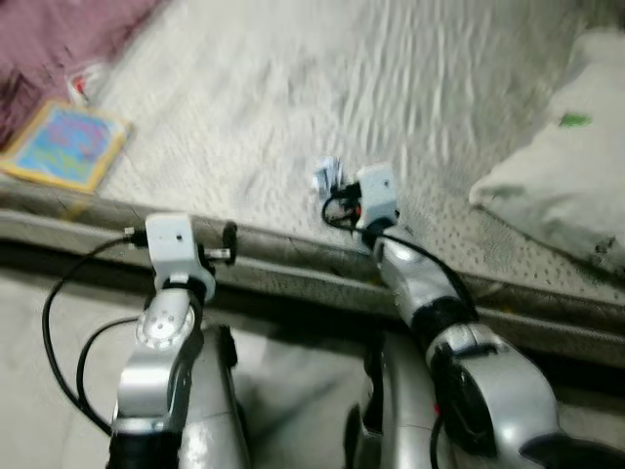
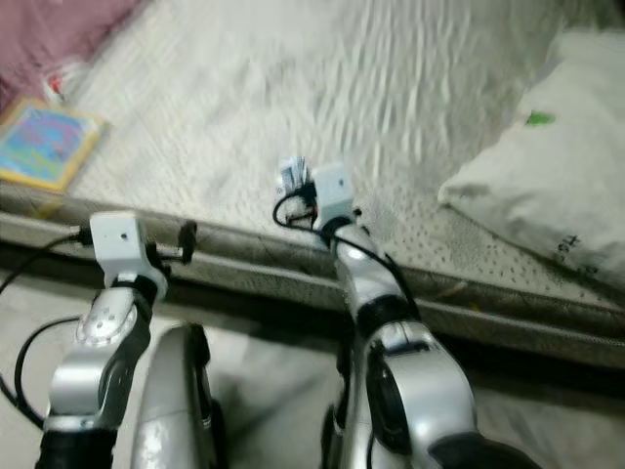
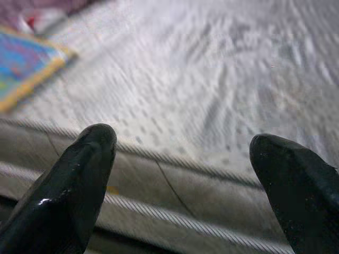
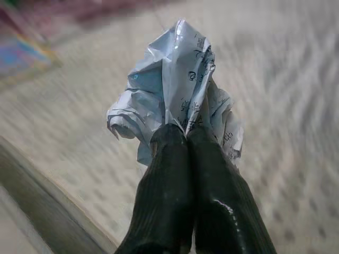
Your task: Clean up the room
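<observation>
A crumpled ball of printed white paper (image 4: pixel 177 84) is pinched between the black fingers of my right gripper (image 4: pixel 186 135), which is shut on it. From the head camera that paper (image 1: pixel 326 175) shows just past my right wrist, over the near part of the pale mattress (image 1: pixel 293 98). My left gripper (image 3: pixel 183 145) is open, its fingers (image 3: pixel 79 174) spread wide with nothing between them, held at the mattress's front edge (image 1: pixel 293 256).
A colourful book (image 1: pixel 64 145) lies at the mattress's left side beside a maroon blanket (image 1: pixel 54 39). A white pillow (image 1: pixel 566 166) lies at the right. A small red and white item (image 1: pixel 83 80) sits near the book. Pale floor (image 1: pixel 49 322) runs below the bed edge.
</observation>
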